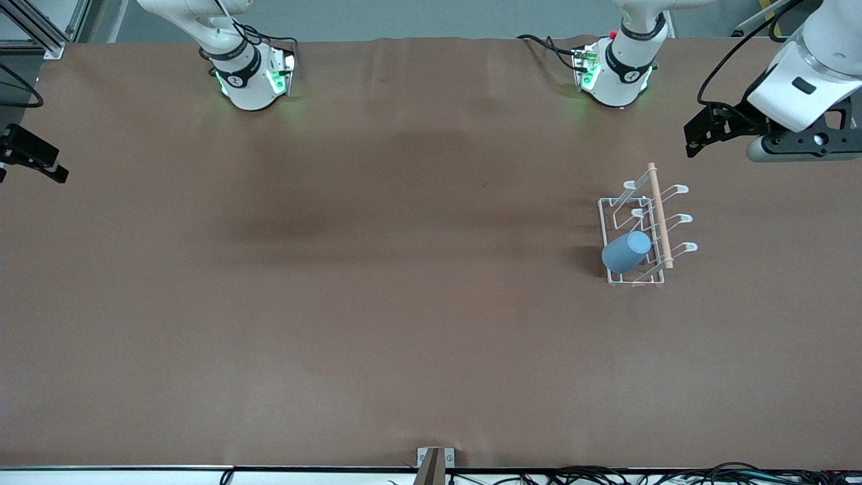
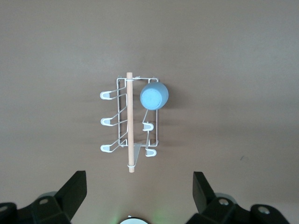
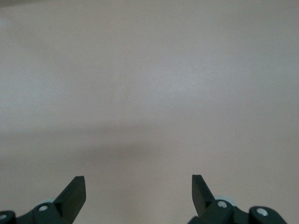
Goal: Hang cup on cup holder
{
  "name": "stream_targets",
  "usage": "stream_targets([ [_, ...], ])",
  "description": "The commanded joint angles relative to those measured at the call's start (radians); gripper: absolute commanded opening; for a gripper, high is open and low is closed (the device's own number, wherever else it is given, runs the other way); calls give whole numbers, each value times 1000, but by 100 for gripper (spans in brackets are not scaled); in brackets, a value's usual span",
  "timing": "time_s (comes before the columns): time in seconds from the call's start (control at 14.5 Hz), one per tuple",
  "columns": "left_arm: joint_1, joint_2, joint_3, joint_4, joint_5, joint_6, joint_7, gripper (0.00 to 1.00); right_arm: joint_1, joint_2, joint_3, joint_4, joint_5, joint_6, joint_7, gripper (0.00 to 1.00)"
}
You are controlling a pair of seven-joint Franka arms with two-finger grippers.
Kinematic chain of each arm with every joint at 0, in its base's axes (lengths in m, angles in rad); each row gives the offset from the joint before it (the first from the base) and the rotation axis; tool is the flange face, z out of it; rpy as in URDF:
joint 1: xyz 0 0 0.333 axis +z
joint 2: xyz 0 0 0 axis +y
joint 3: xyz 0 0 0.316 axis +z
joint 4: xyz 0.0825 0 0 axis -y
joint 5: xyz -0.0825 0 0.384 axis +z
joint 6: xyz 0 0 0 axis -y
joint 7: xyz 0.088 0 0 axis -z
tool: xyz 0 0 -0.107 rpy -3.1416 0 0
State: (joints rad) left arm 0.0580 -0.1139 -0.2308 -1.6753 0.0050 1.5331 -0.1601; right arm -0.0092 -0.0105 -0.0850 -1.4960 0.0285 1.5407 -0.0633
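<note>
The light-blue cup (image 1: 626, 251) hangs tilted, mouth down, on a prong of the white wire cup holder (image 1: 681, 189), which has a wooden rod (image 1: 658, 215) on top. It is on the prong nearest the front camera, in the row toward the right arm's end. The left wrist view shows the cup (image 2: 154, 95) and the cup holder (image 2: 106, 121) from above. My left gripper (image 1: 697, 138) is open and empty, up in the air over the table beside the cup holder, and shows in its wrist view (image 2: 139, 186). My right gripper (image 1: 59, 167) is open and empty at the right arm's end, over bare table (image 3: 138, 186).
The brown table cover (image 1: 377, 283) spreads wide around the rack. The two arm bases (image 1: 252, 77) stand along the edge farthest from the front camera. Cables (image 1: 673, 475) and a small bracket (image 1: 434, 465) lie at the nearest edge.
</note>
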Motion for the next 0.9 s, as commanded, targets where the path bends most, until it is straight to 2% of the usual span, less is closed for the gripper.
stream_targets([
  [0.0,26,-32,1,-35,-10,21,5,100,-3,-16,5,-13,-18,6,10,100],
  [0.55,49,34,1,52,-5,-5,27,100,-3,-16,5,-13,-16,1,10,100],
  [0.83,49,37,2,54,-5,-14,27,100,-5,-17,5,-15,-16,-4,10,100],
])
